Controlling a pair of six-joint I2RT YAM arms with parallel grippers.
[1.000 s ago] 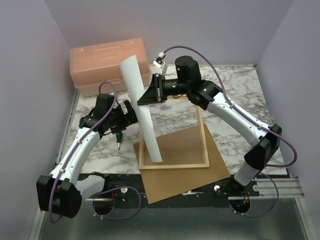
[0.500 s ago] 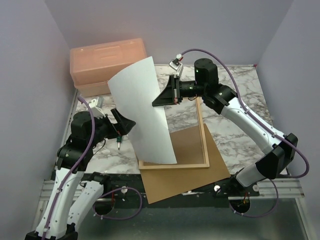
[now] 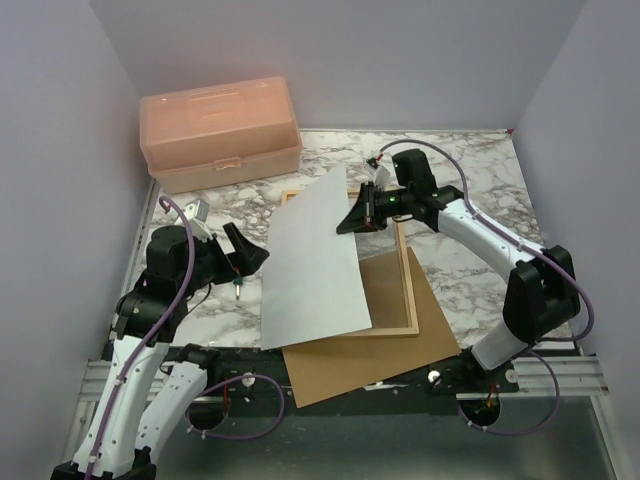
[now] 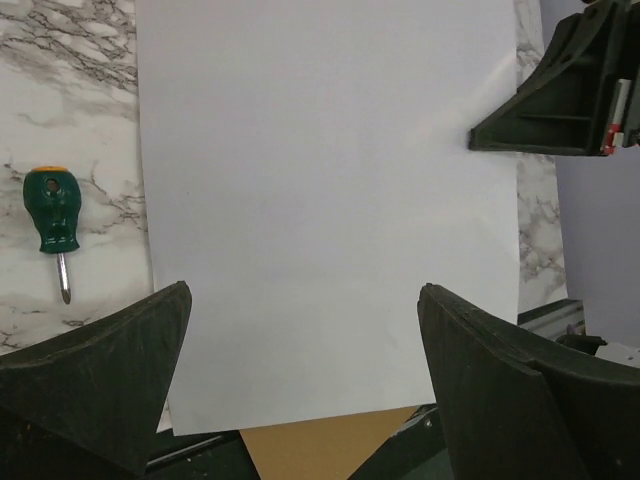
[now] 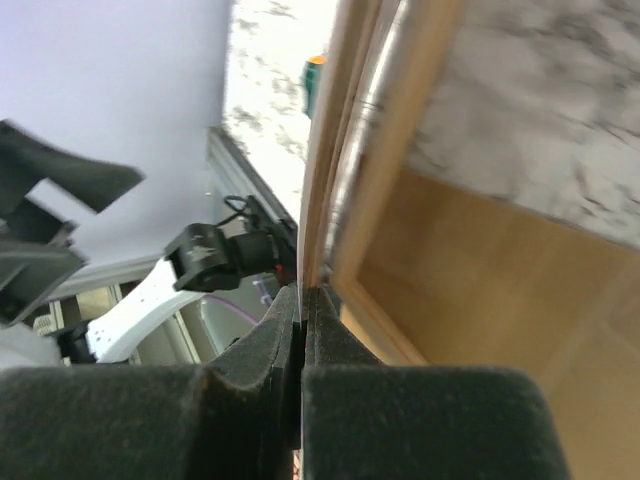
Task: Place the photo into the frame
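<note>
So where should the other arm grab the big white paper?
The photo is a thin sheet, white back up, slanting over the frame, its right edge pinched by the right gripper. Best bet: its free left edge, about halfway along, coming from the left where the open left gripper sits, one of its fingers above, one below.

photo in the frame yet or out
Out. The photo hangs tilted over the frame, white back showing, its edge pinched in the right gripper.
</note>
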